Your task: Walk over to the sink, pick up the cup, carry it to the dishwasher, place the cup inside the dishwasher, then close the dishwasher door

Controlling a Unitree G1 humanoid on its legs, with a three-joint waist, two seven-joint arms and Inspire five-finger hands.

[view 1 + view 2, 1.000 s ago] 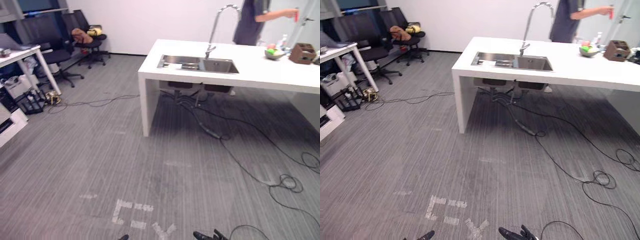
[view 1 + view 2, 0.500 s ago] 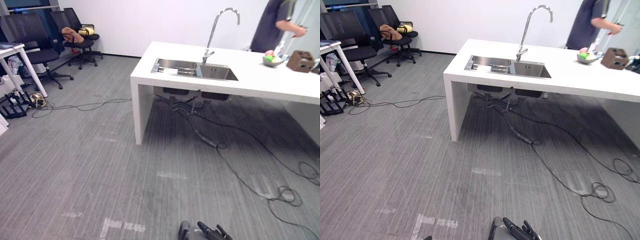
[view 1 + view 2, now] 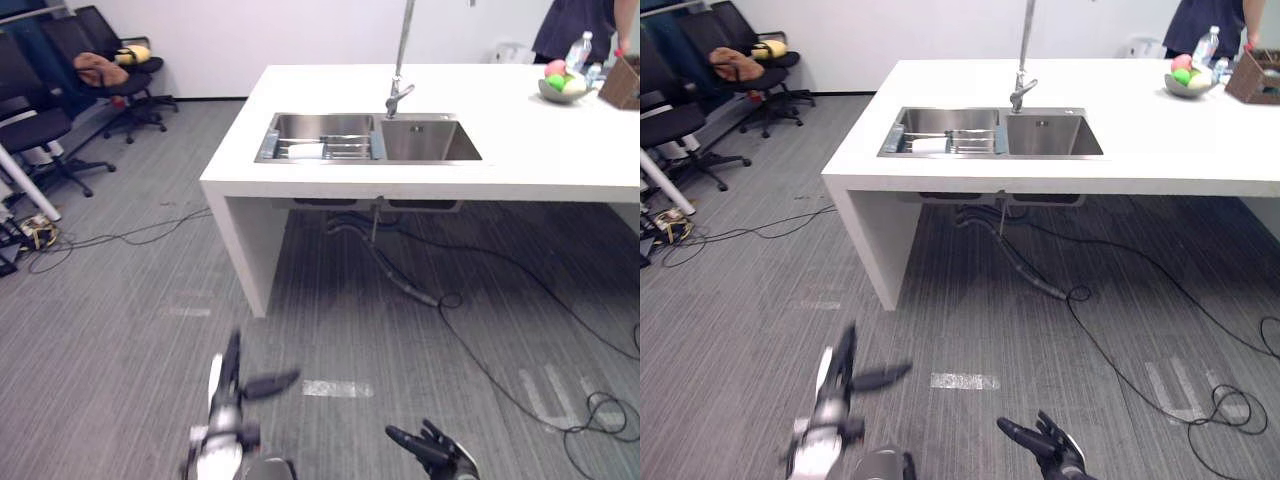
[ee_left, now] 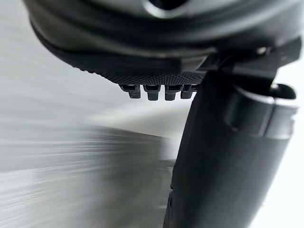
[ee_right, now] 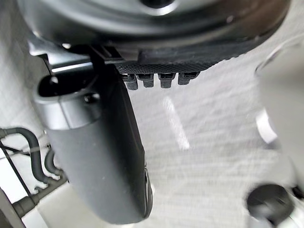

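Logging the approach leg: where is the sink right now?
In the eye views the sink sits ahead, upper centre, sunk into the white counter near its left end, with the tap at its far edge.

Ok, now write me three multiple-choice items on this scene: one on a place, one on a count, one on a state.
1. Where does the fruit bowl stand?
A. on the floor
B. on the white counter
C. on a chair

2. How many basins has the sink?
A. one
B. two
C. three

3. What state is the right robot hand in?
A. open, holding nothing
B. shut on a bottle
C. shut on a cloth

Answers:
1 B: the bowl sits on the countertop, off to the robot's right of the sink.
2 B: two steel basins lie side by side.
3 A: it is spread out with nothing in it.
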